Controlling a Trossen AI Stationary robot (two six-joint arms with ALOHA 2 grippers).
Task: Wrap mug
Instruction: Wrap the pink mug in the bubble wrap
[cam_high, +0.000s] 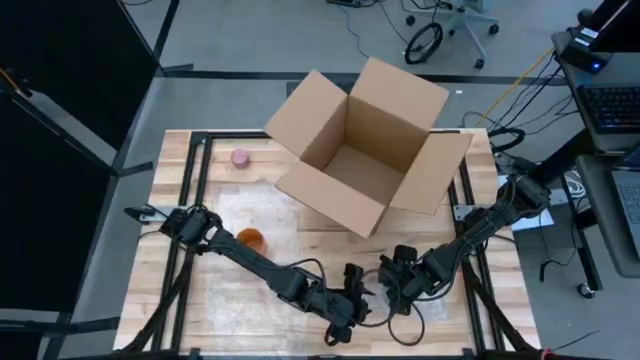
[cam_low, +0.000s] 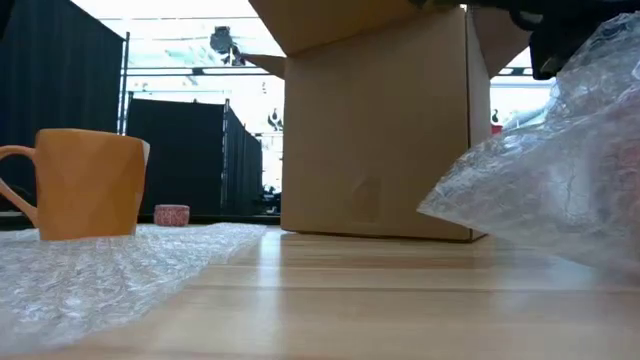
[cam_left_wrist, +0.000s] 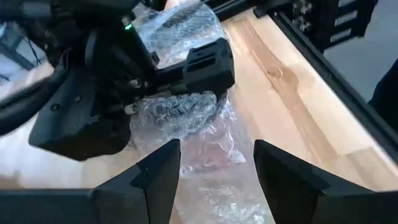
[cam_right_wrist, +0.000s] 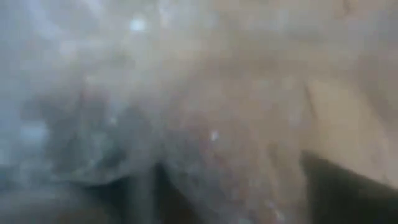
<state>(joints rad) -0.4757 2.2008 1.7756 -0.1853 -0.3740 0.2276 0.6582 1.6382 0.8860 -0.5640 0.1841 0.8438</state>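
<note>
The orange mug (cam_high: 250, 238) (cam_low: 90, 185) stands upright on a clear bubble wrap sheet (cam_high: 255, 285) spread over the table's near left. A separate piece of bubble wrap is bunched and raised off the table near the front middle. My right gripper (cam_high: 392, 278) (cam_left_wrist: 186, 84) is shut on that bunch, and wrap fills the right wrist view (cam_right_wrist: 186, 112). My left gripper (cam_high: 350, 303) (cam_left_wrist: 217, 180) is open just left of it. Its fingers stand on either side of the wrap below the bunch, and I cannot tell whether they touch it. My right gripper holds the bunched separate piece of bubble wrap (cam_left_wrist: 177, 111) between its fingers (cam_left_wrist: 205, 62), several crumpled layers together. The bunch is raised off the table, and the wrap trails down from it to the tabletop. The sheet stays flat under the mug.
An open cardboard box (cam_high: 365, 145) (cam_low: 385, 130) stands at the table's far middle with its flaps spread. A small pink thing (cam_high: 240, 157) (cam_low: 172, 214) sits at the far left. Bare wood (cam_high: 500, 300) lies at the near right. Black frame rails (cam_high: 185, 190) run along the table's sides.
</note>
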